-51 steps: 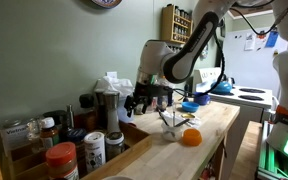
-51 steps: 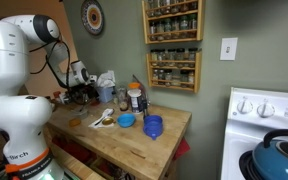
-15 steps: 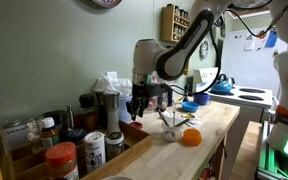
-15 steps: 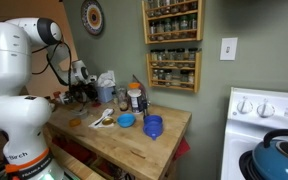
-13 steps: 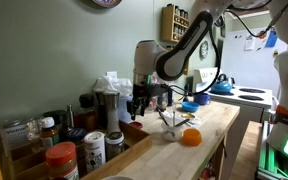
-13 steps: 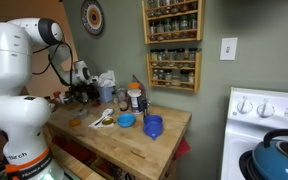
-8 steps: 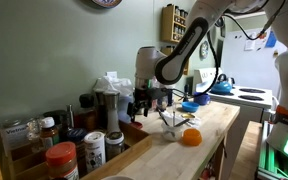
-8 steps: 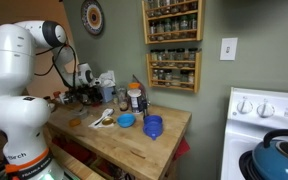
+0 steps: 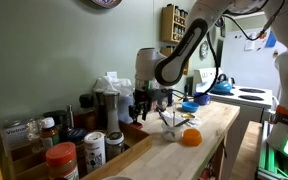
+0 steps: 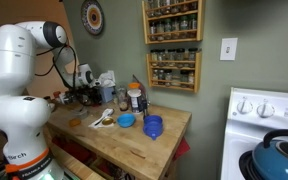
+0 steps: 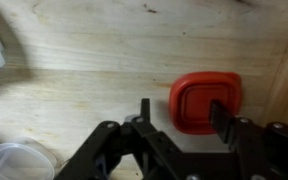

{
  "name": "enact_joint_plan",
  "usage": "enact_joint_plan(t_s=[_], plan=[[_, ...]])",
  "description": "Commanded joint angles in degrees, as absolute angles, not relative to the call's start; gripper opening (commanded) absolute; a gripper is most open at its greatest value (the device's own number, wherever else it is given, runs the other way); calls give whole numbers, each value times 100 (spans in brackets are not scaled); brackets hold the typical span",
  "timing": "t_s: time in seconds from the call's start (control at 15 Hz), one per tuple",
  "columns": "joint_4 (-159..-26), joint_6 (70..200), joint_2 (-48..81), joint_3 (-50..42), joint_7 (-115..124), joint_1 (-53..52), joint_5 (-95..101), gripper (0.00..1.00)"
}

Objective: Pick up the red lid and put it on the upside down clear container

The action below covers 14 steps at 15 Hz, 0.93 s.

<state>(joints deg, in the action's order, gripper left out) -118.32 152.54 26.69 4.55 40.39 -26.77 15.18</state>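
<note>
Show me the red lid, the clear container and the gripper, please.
red lid (image 11: pixel 196 98): wrist view, its flat top.
clear container (image 11: pixel 12 160): wrist view, its round wall in the bottom left corner.
gripper (image 11: pixel 180 106): wrist view, the gap midway between its open fingertips.

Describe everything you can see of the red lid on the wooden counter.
In the wrist view, the red rounded-square plastic-looking lid lies flat on the pale wooden countertop. It looks glossy, with soft corners, a raised rim and a stepped inner panel. The open pincer hangs over it, and one dark finger covers part of its lower right. Whether that finger touches it cannot be told. Nothing else rests on or against it.
</note>
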Motion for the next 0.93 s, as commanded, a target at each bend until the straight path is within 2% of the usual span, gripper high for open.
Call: enact_joint_plan(t_s=[0.0,0.2,0.33,0.47,0.8,0.87], plan=[[-11755,15164,2816,451,3918,-2714,1358,34],[-11755,15214,2859,475,3891,-2716,1296,10],[-11746,15240,2833,513,3845,-2689,1222,0],[-11743,15156,2770,590,3740,-2628,1066,4],[-11844,14818,2539,360,3857,-2690,1123,4],[-11939,14803,2409,296,3913,-2660,1148,0]])
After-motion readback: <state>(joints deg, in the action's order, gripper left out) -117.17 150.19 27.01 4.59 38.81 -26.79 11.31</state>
